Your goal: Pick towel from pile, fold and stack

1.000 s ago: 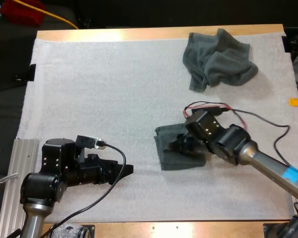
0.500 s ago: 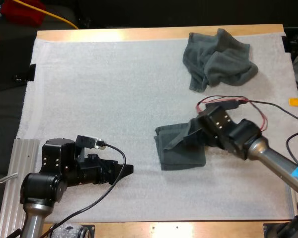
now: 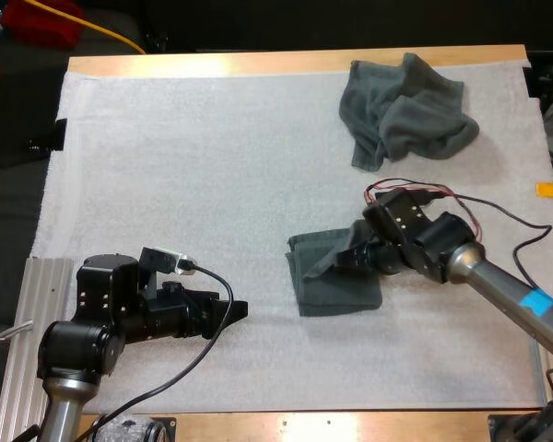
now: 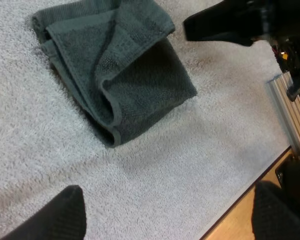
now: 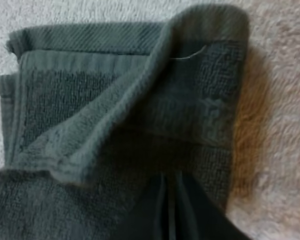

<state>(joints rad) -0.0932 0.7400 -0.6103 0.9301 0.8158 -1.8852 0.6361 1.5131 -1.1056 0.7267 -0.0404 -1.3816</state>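
Left gripper (image 3: 235,311): near left, held well above the mat (image 3: 184,184). Its fingers (image 4: 65,212) are spread wide with nothing between them, and it's pointed across at the folded towel.

Folded towel (image 3: 334,290): middle of the mat, a bit right of centre. It's a squarish bundle, but the top layer is peeled up in a diagonal flap instead of lying flat.

Right gripper (image 3: 348,258): at that towel's right side. The fingers are pinched tight, and as far as I can tell they're empty, just above the towel.

Fold risk: if it catches the flap and pulls right, I reckon the whole fold opens up or the bundle drags across the mat.

Press risk: pressing the flap down badly could leave it crooked, so you'd get a lumpy base for stacking.

Crumpled towel (image 3: 401,110): far right near the far edge, well apart from the folded one and not picked yet.

Pile risk: it's all bunched up, so a grab there could easily catch two layers at once.
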